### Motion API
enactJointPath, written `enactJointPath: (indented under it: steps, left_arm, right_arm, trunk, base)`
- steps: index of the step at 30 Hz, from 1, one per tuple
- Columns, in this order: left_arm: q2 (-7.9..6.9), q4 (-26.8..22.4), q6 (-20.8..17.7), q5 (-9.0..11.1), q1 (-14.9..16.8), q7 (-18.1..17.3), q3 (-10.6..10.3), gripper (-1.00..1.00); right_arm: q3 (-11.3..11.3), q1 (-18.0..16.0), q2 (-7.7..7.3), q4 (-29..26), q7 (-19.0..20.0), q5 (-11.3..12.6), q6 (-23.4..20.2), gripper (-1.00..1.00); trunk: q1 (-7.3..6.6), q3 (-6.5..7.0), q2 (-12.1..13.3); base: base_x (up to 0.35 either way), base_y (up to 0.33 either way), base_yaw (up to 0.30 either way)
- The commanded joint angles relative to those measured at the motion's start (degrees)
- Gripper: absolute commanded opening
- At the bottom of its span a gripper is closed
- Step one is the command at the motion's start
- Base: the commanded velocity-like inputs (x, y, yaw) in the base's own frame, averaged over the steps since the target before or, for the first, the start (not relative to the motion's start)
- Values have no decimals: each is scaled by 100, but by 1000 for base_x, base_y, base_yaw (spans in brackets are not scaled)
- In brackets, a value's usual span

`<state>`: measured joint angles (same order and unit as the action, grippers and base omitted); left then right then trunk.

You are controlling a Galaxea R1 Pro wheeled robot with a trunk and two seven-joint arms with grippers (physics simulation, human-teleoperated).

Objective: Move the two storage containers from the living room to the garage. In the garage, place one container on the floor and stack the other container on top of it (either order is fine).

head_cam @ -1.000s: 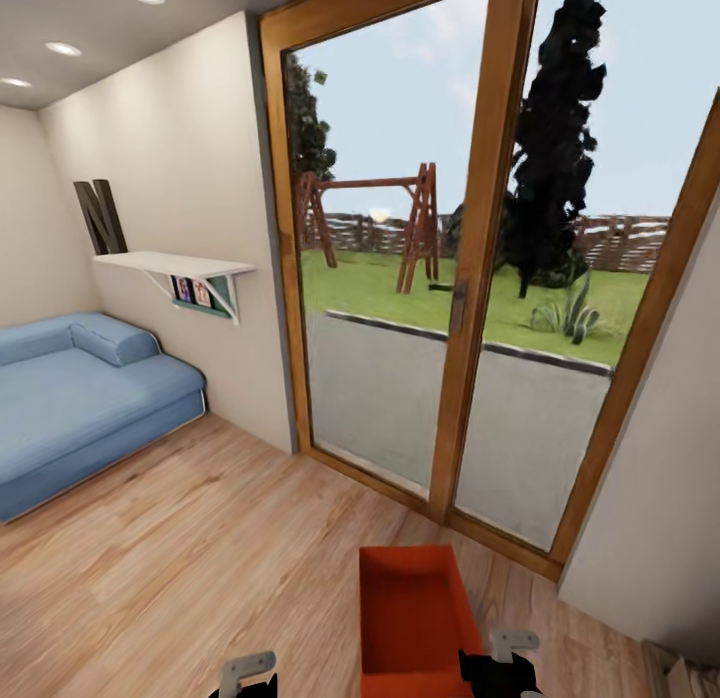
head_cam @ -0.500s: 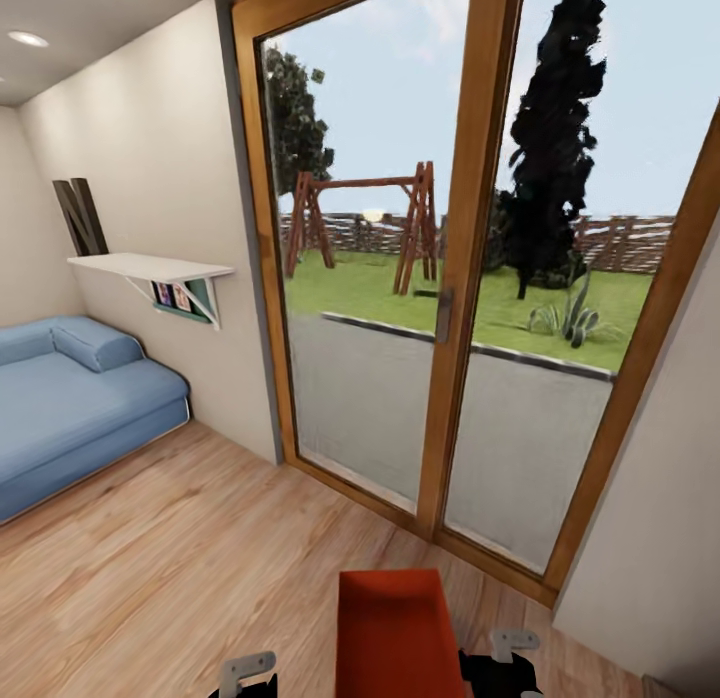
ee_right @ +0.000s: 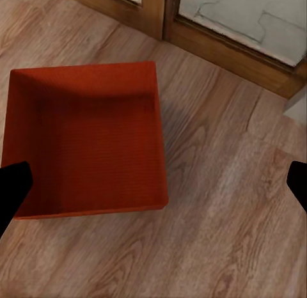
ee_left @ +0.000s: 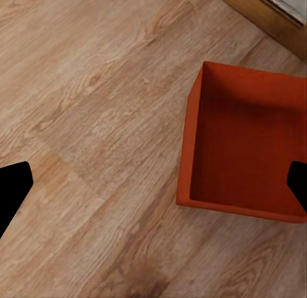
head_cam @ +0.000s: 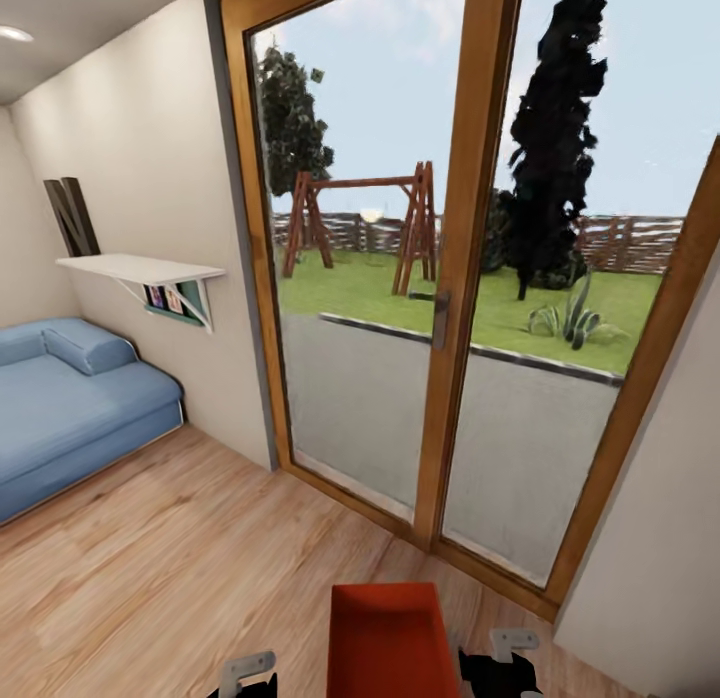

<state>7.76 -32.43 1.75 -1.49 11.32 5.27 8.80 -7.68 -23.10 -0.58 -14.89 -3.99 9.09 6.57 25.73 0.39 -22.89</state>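
A rust-red storage container (ee_left: 246, 151) sat open-topped on the light wood-plank floor (ee_left: 96, 119); its inside was bare, the walls shallow and a little flared; one wall lay in shadow. Past the container's far corner ran a strip of wooden door frame (ee_left: 268, 20) with a pale sliver beyond it. The left gripper (ee_left: 153, 189) stood wide open; its two dark fingertips (ee_left: 13, 189) showed at opposite edges, holding nothing; one fingertip overlapped the container's side.
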Motion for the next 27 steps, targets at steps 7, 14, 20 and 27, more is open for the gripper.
enactJointPath:
  steps: [7,14,20,27]
  left_arm:
    - [6,2,16,-17,2,0,25,100]
    - [6,1,22,-15,2,0,28,100]
    - [6,5,27,-10,4,-2,33,100]
    - [6,3,14,-13,2,0,27,100]
  right_arm:
    - [-49,-2,-4,4,-23,60,19,100]
    - [-49,-2,-4,4,-23,60,26,100]
    - [-49,-2,-4,4,-23,69,28,100]
    - [-49,-2,-4,4,-23,75,28,100]
  trunk:
    - [5,-2,-3]
    - [5,-2,-3]
    - [5,-2,-3]
    - [5,-2,-3]
  base:
    - [305,-120,0]
    - [287,-146,0]
    - [42,-29,0]
    - [3,-214,0]
